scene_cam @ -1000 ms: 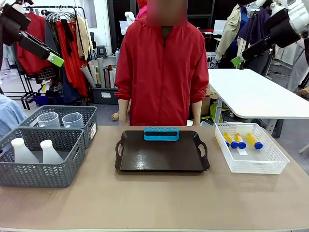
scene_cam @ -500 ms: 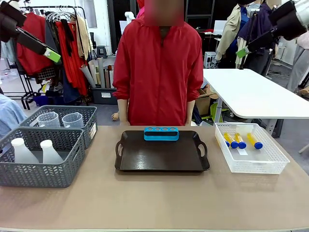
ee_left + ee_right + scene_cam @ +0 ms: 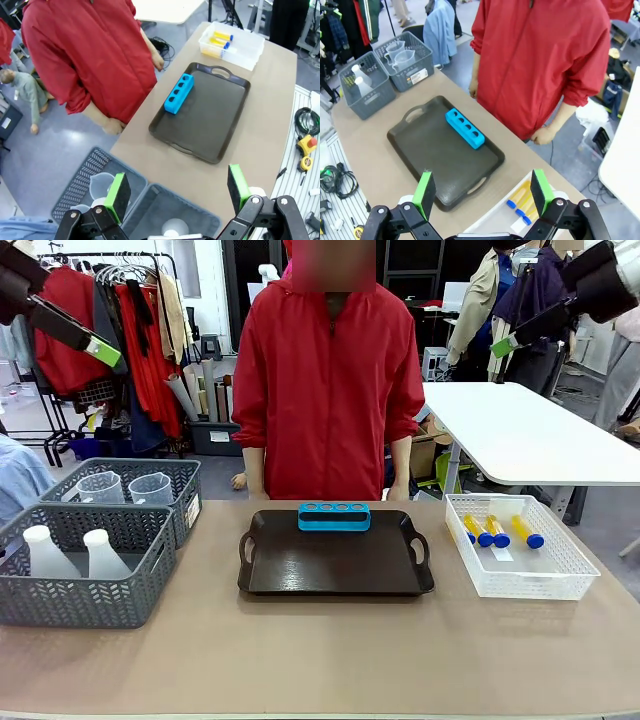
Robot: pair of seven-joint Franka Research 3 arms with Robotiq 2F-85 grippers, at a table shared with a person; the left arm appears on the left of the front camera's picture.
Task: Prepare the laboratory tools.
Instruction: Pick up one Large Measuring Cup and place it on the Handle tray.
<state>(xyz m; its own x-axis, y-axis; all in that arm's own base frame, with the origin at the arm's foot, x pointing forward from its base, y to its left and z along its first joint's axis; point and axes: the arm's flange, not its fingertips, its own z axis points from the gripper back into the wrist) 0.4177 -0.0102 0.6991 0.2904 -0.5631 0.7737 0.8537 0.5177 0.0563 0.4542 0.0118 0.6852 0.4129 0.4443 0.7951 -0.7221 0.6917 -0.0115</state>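
Four orange-yellow tubes with blue caps [image 3: 497,530] [image 3: 222,40] [image 3: 520,205] lie in a white basket [image 3: 520,585] at the table's right. Two clear beakers [image 3: 127,487] [image 3: 400,52] stand in the rear grey basket [image 3: 190,505]. Two white flasks [image 3: 70,552] [image 3: 360,80] stand in the front grey basket [image 3: 90,605]. My left gripper [image 3: 100,348] [image 3: 177,189] hangs high above the left baskets, open and empty. High over the right side, my right gripper [image 3: 505,344] [image 3: 482,191] is also open and empty.
A dark brown handled tray [image 3: 336,565] [image 3: 210,120] [image 3: 430,150] lies mid-table, with a blue four-hole rack [image 3: 334,516] [image 3: 178,92] [image 3: 465,128] at its far edge. A person in a red jacket [image 3: 335,390] stands behind the table, arms down. A white table [image 3: 530,435] stands beyond on the right.
Both grippers have risen a little and drawn outward toward the picture's upper corners. Nothing on the table has moved.
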